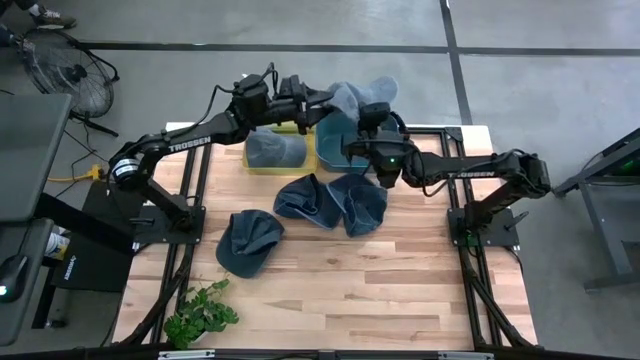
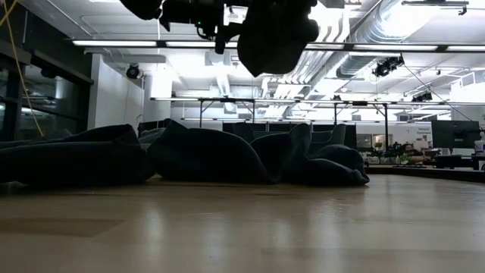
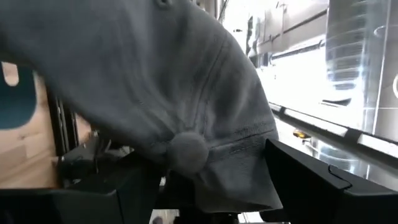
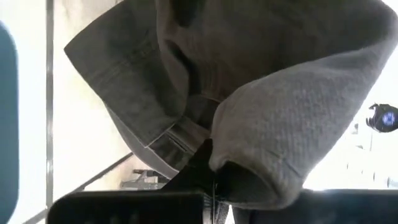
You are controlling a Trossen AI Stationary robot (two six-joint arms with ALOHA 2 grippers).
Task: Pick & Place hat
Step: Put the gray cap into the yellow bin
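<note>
Altogether five hats: three loose on the table point(image 1: 400, 290) (one binned), one hat point(image 1: 362, 93) grasped by the right jaws.

A grey concrete floor point(image 1: 300, 25), crossed by dark seam lines, is seen around the wooden bench point(image 1: 400, 290). A floor fan point(image 1: 62, 68) is located at 10 o'clock. Ceiling strip lights point(image 2: 151, 43) and ducting point(image 2: 379, 30) are visible overhead.

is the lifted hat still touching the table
No, in the high view the grey hat is held up by the right gripper, above the teal bin.
</note>
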